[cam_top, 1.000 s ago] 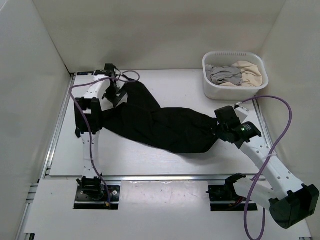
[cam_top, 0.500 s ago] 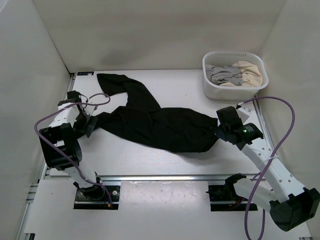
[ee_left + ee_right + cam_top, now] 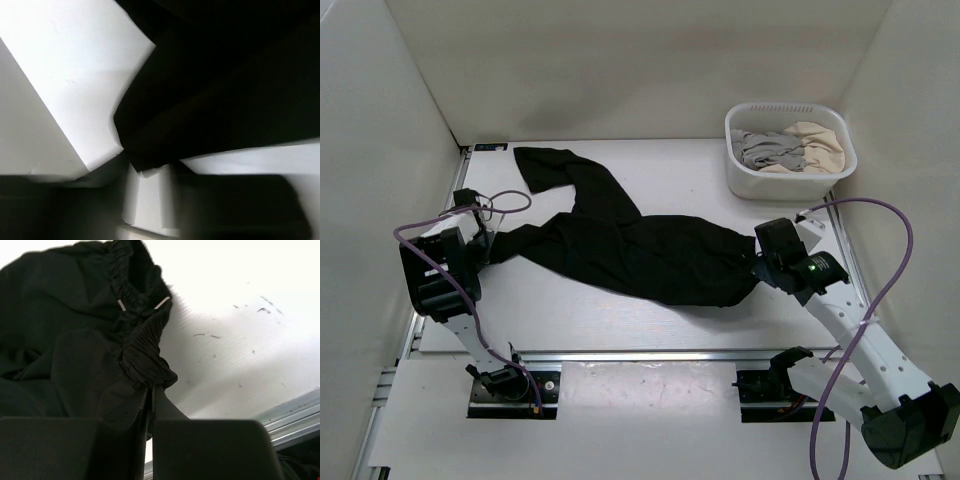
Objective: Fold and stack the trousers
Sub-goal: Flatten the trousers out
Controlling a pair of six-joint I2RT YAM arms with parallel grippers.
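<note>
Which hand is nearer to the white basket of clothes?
Right. The right hand pinches the trousers at the waistband, close beside the basket; the left hand is at a leg end, far on the other side.

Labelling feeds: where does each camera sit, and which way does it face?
Top external: above and behind, looking down at white table; left hand, right hand show.
Left wrist: on left arm, facing plain black soft-fabric trousers close up; left hand blurred.
Right wrist: on right arm, facing their waistband; shut fingers pinch it.
Shared: all show the trousers.
</note>
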